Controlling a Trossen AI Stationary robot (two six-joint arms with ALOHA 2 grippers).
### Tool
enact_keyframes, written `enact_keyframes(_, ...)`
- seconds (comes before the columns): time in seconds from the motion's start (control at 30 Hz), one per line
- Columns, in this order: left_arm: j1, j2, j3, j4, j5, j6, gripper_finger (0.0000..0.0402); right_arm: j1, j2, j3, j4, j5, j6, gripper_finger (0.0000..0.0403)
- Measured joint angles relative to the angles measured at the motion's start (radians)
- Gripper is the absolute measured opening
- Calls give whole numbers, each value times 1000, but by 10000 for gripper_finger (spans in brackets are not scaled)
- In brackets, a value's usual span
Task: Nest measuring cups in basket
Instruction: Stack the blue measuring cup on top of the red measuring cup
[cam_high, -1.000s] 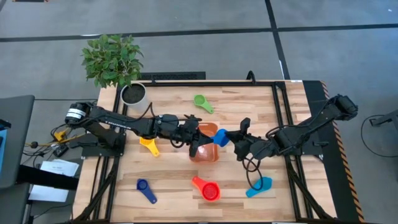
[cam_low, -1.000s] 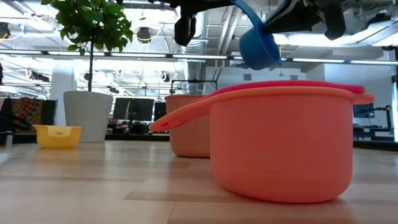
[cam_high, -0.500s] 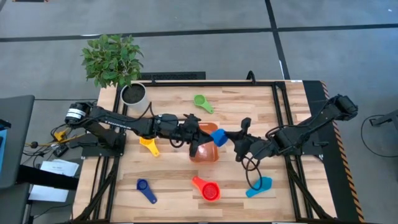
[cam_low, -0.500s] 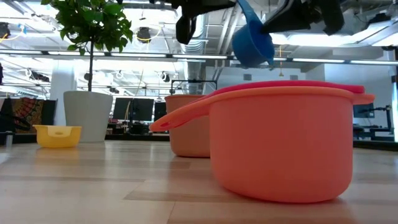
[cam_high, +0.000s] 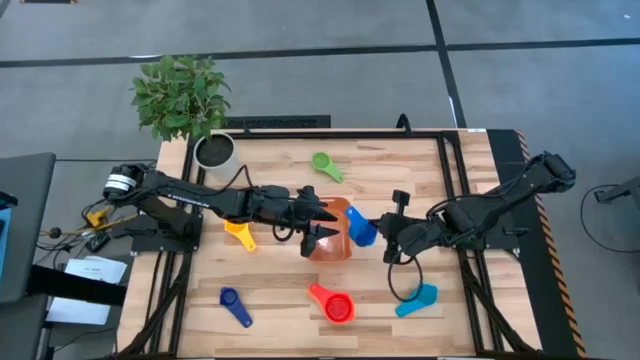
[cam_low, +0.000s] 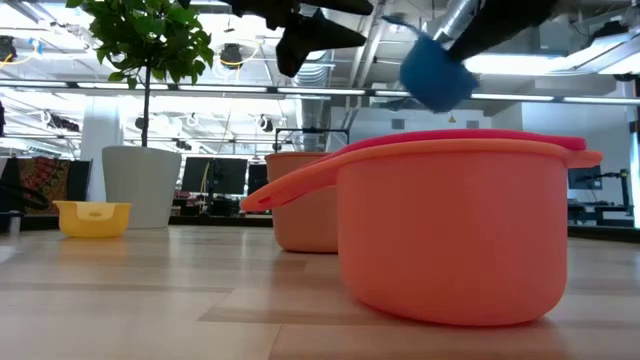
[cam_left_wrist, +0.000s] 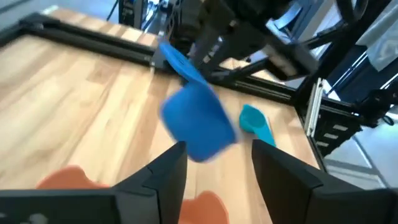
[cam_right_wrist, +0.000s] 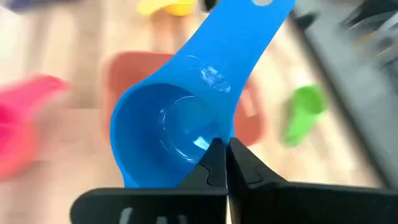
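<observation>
- The table (cam_high: 280, 160) is pale wood slats in a black frame, with both arms reaching in toward its middle.
- A plant (cam_high: 180, 95) in a white pot (cam_high: 214, 151) stands at the far left corner; in the low view it rises behind the yellow cup.
- The basket (cam_high: 335, 245), orange, sits at mid-table. In the low view it shows as a terracotta tub (cam_low: 305, 215) behind the big orange-and-red cup that fills the foreground.
- The left gripper (cam_high: 318, 222) hovers over the basket's left part, its two fingers (cam_left_wrist: 165, 180) spread apart and holding nothing.
- The right gripper (cam_high: 392, 232) is just right of the basket, its fingers (cam_right_wrist: 214, 168) pinched together on the rim of the blue cup (cam_high: 360, 228).
- That blue cup hangs in the air over the basket's right edge, bowl tilted; the low view shows it (cam_low: 435, 75) well above the table, and the left wrist view shows it (cam_left_wrist: 198, 121) just ahead of the open fingers.
- The red cup (cam_high: 334, 304) lies near the front edge, below the basket.
- The light blue cup (cam_high: 418, 299) lies front right, near a loop of the right arm's cable.
- The dark blue cup (cam_high: 236, 306) lies front left.
- The yellow cup (cam_high: 240, 234) lies left of the basket, beside the left arm.
- The green cup (cam_high: 326, 165) lies toward the far edge, well apart from the basket.
</observation>
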Motion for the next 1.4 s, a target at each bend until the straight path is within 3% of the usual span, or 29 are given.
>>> enact_keyframes(0.2,-33,-73,-1,-137,-122,66,167,-20,63,77,-47,-224,165,4)
enact_keyframes(0.37,-110,-130,-15,-212,-296,139,154,-19,215,179,-108,-293,189,6)
enact_keyframes(0.53,-175,-168,-51,-257,-384,149,147,-19,375,337,-199,-321,178,5)
enact_keyframes(0.73,-218,-179,-60,-379,-485,75,145,-19,513,509,-248,-342,152,6)
enact_keyframes(1.0,-245,-179,-60,-565,-692,-92,145,-18,646,639,-212,-488,165,5)
enact_keyframes(1.23,-260,-176,-60,-652,-730,-190,145,-18,716,685,-221,-682,160,6)
enact_keyframes(1.4,-277,-176,-60,-662,-750,-196,145,-18,733,688,-254,-727,153,9)
